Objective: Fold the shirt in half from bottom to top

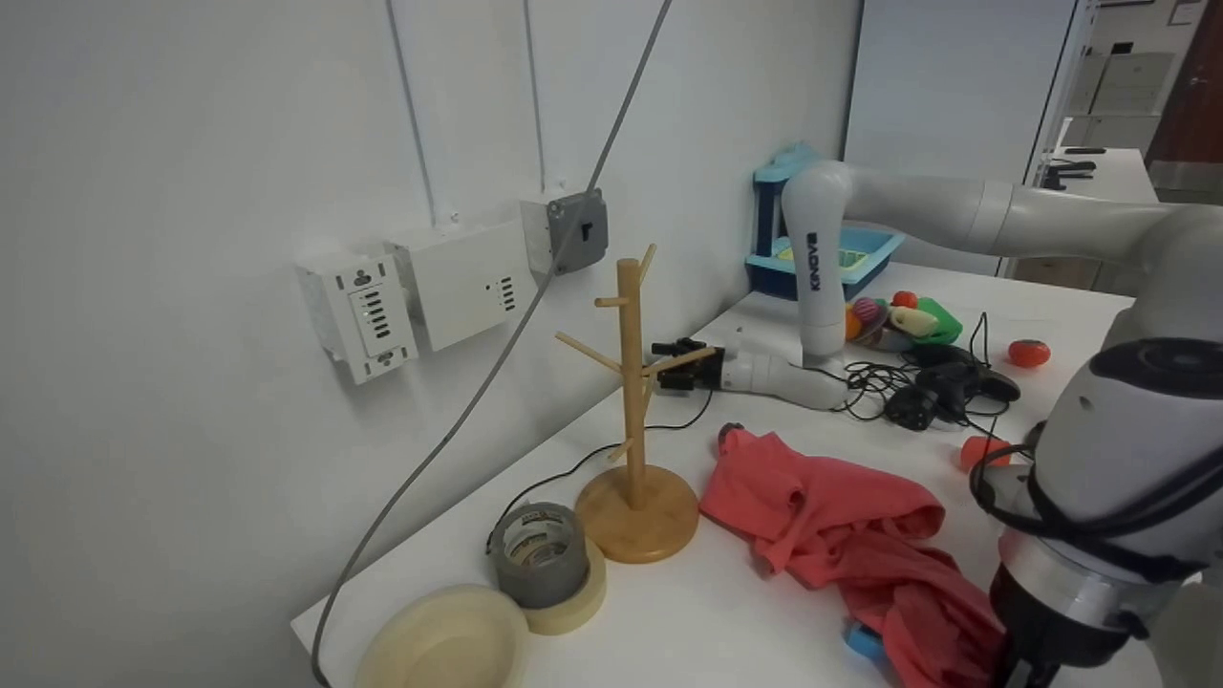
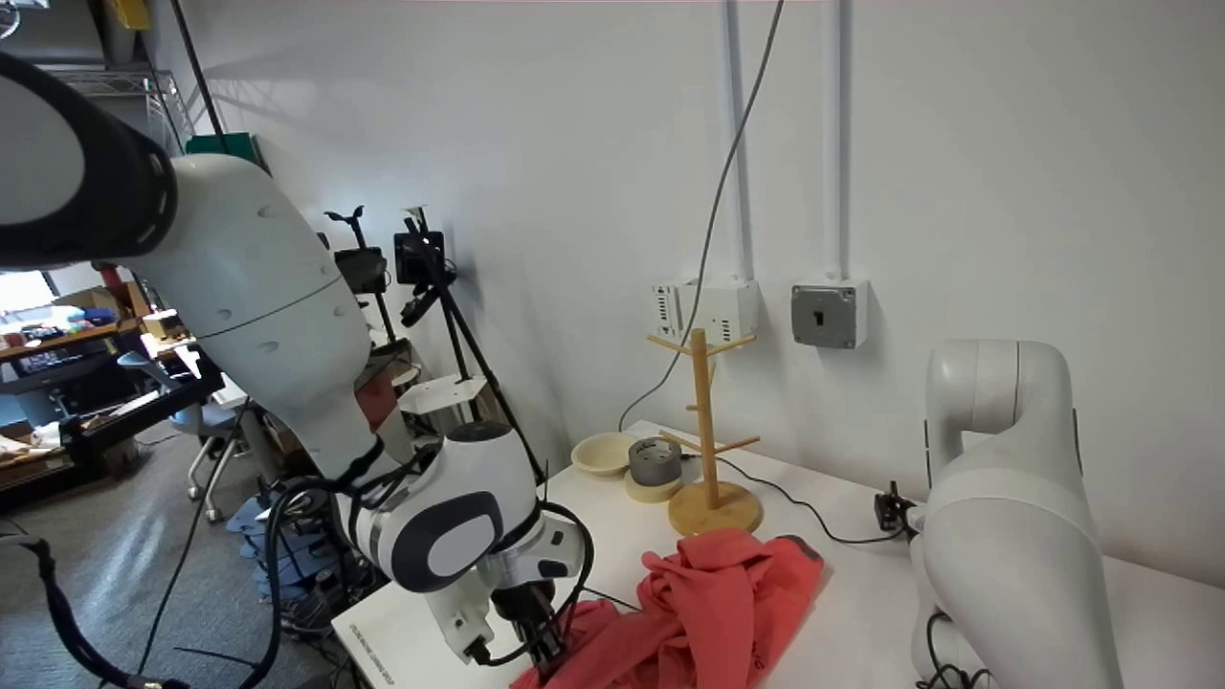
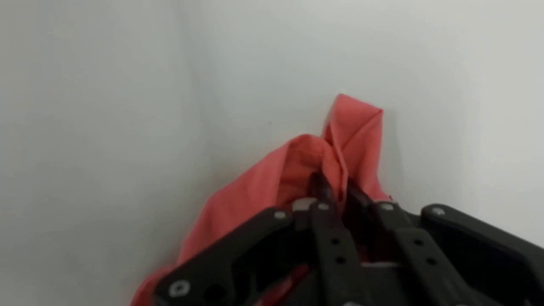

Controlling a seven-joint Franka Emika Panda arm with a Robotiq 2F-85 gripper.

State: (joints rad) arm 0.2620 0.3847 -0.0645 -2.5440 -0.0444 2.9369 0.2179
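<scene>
You are pinching a ridge near one end of the shirt between the fingers of the gripper, while it (soft, probably light) is lying rumpled on the table, likely needing a deep edge hold.

Arm: is slanting down from the upper left in an exterior view
Wrist: is leaning by the right edge of an exterior view
Tool: is pointing down at a slight tilt in both exterior views, and is gripping
Fingers: are standing close in the wrist view, tips lying just beside each other
Linkages: are fanning outward on either side
</scene>
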